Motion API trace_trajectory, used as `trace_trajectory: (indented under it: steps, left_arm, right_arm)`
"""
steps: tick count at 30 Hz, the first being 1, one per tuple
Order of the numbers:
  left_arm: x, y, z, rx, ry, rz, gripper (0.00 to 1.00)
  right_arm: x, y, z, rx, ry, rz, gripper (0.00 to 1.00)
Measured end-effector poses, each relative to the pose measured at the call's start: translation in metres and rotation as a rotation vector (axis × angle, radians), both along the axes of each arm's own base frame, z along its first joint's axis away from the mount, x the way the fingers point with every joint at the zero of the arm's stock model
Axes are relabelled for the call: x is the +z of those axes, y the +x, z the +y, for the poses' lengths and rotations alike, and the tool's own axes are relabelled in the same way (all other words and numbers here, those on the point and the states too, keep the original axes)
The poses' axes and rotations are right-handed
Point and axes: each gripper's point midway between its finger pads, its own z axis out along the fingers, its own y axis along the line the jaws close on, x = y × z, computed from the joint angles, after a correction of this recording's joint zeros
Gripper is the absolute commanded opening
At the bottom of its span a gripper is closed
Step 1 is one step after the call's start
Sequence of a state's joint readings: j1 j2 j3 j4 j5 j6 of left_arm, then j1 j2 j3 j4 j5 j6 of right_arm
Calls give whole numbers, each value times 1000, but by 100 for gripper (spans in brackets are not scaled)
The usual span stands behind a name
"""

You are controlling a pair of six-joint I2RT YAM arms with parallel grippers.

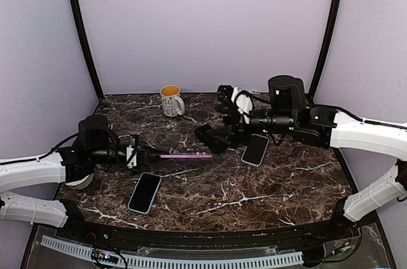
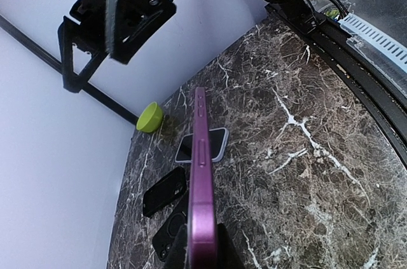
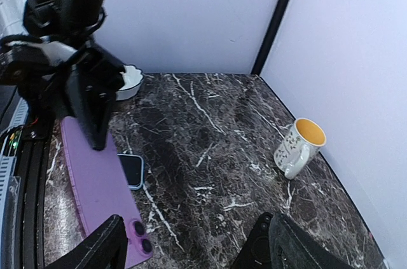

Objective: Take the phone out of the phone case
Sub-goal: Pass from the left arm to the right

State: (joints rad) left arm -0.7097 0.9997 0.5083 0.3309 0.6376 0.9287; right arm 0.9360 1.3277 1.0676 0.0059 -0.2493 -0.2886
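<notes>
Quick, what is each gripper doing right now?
Left gripper: closed, holding the slim purple phone by one end.
Right gripper: open, holding nothing.

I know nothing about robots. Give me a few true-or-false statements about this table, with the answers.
1. The left gripper holds a purple phone by one end. True.
2. The mug lies tipped on its side. False: it stands upright.
3. The right gripper is clamped on the mug. False: its fingers are spread open, away from the mug.
4. A second phone lies flat on the table. True.
</notes>
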Motion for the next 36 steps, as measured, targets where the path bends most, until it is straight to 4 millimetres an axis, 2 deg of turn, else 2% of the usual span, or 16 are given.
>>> trace_trajectory:
  steps: [7,12,22,34,36]
  left_arm:
    - [-4,-2,0,-7,11,12,0]
    - [-4,-3,0,-12,13,15,0]
    - [-4,-4,0,-21,11,17,0]
    - [-4,-7,-1,-34,8,20,0]
    - [-4,-7,-1,-35,8,19,0]
  right_arm:
    - [-37,-62,12,183,-115,-103,76]
    - [-52,-79,18,225,-171,-158,71]
    - [-78,-64,21,127,-265,-268,47]
    - [-94,-50,20,38,-345,-372,23]
    - [-97,-49,20,34,-352,-381,16]
